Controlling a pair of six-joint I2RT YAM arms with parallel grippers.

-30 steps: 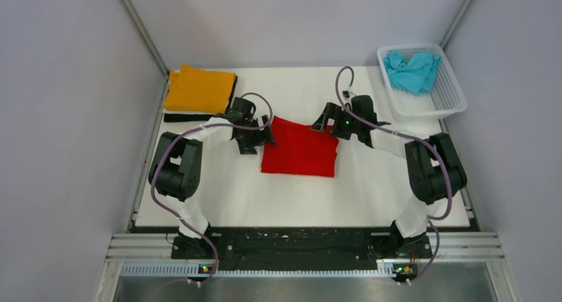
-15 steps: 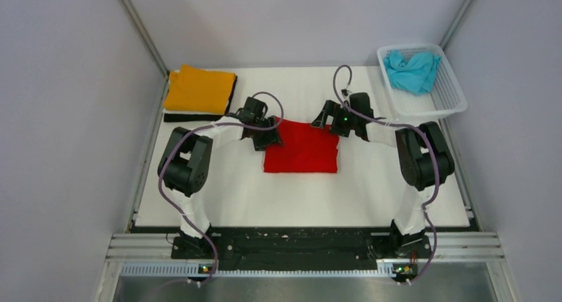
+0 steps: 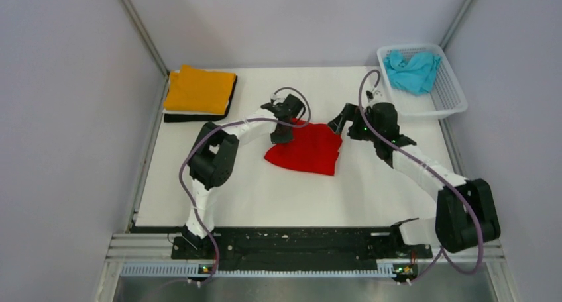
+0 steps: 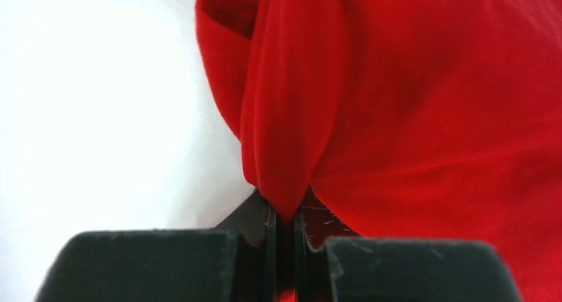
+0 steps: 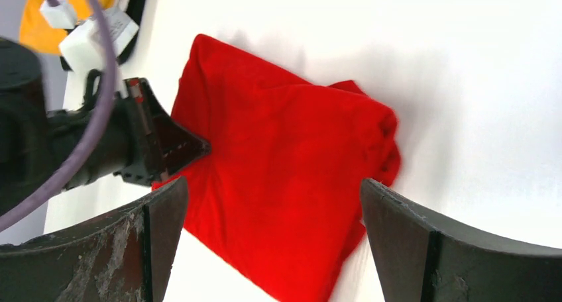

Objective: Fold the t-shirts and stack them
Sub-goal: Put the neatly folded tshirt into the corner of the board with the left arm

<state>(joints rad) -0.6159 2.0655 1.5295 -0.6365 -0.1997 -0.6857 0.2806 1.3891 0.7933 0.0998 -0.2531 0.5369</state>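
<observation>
Light is bright and even, falling from above. The white bench (image 3: pixel 298 196) glares almost featureless in the left wrist view, where the red t-shirt (image 4: pixel 424 116) looks soft and blurred. The right wrist view shows a faint grey shadow along the shirt's far edge. The top view is sharp to its corners.

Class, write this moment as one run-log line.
left gripper: shut on red shirt's left side | right gripper: open, by red shirt | orange shirt: folded, far left | turquoise shirt: in basket
</observation>
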